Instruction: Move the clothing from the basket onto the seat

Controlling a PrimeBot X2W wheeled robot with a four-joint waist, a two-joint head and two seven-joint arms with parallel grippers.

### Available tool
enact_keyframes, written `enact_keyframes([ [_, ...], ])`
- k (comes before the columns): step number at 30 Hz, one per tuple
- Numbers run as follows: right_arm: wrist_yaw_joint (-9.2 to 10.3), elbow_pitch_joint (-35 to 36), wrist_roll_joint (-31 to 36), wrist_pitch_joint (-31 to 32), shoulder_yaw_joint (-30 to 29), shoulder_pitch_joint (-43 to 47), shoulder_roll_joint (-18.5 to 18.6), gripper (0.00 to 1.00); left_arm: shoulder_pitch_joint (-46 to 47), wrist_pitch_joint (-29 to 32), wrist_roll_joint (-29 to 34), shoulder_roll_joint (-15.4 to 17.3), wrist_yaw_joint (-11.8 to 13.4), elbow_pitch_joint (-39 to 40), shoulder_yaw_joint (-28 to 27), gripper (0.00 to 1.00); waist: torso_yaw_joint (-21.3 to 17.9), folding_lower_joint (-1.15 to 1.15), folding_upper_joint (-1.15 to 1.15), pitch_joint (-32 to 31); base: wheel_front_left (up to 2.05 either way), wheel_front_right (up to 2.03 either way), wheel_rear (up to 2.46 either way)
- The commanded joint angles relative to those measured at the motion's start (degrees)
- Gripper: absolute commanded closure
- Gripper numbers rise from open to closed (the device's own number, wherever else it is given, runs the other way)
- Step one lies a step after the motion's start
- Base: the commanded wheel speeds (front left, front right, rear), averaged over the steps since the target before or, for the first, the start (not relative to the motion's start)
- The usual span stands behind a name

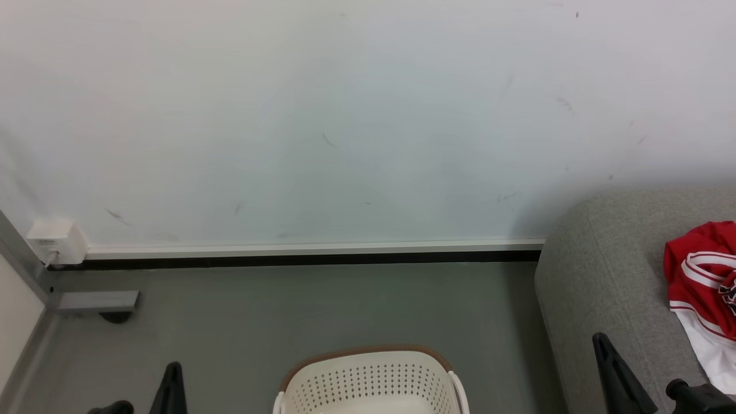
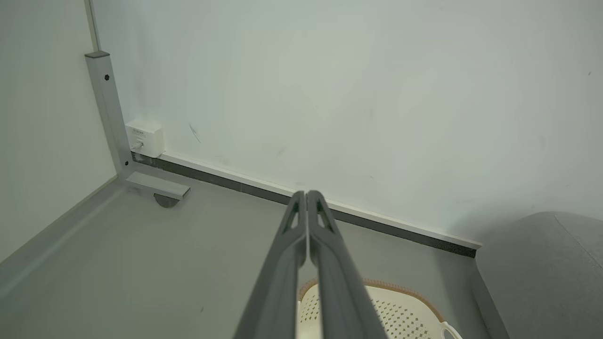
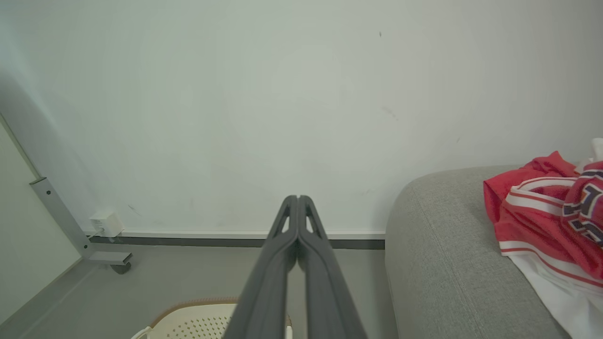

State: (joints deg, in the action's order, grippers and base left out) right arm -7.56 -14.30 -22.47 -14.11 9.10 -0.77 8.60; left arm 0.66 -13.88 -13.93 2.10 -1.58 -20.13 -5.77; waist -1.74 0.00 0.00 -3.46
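Red clothing (image 1: 702,276) with white stripes and dark lettering lies on the light-grey seat (image 1: 598,276) at the right; it also shows in the right wrist view as the clothing (image 3: 541,221) on the seat (image 3: 438,263). The cream basket (image 1: 368,382) with a brown rim stands on the floor at the bottom centre; the part of its inside that shows holds no garment. My left gripper (image 2: 306,195) is shut with nothing in it, above and left of the basket (image 2: 395,310). My right gripper (image 3: 297,200) is shut and holds nothing, in front of the left part of the seat.
A white wall with a pale skirting strip (image 1: 310,250) runs behind the grey floor. A grey metal post with a foot (image 1: 98,300) and a white socket box (image 1: 56,240) stand in the left corner.
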Motion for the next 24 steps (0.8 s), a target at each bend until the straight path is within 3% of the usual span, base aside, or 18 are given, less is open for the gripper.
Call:
enact_keyframes([
  [1, 0.00, 0.8, -2.2, 0.3, -0.6, -0.9, 0.1, 1.00, 1.5, 0.7, -2.2, 0.3, -0.2, 0.6, -0.6, 1.00, 0.0, 0.00, 0.00, 0.0, 0.00, 0.00, 0.00],
  [24, 0.03, 0.6, -22.3, 6.1, -4.9, -2.6, -1.4, 1.00, 2.5, 6.1, -24.9, 0.5, -1.9, 2.8, -0.2, 1.00, 0.4, 0.00, 0.00, 0.7, 0.00, 0.00, 0.00],
])
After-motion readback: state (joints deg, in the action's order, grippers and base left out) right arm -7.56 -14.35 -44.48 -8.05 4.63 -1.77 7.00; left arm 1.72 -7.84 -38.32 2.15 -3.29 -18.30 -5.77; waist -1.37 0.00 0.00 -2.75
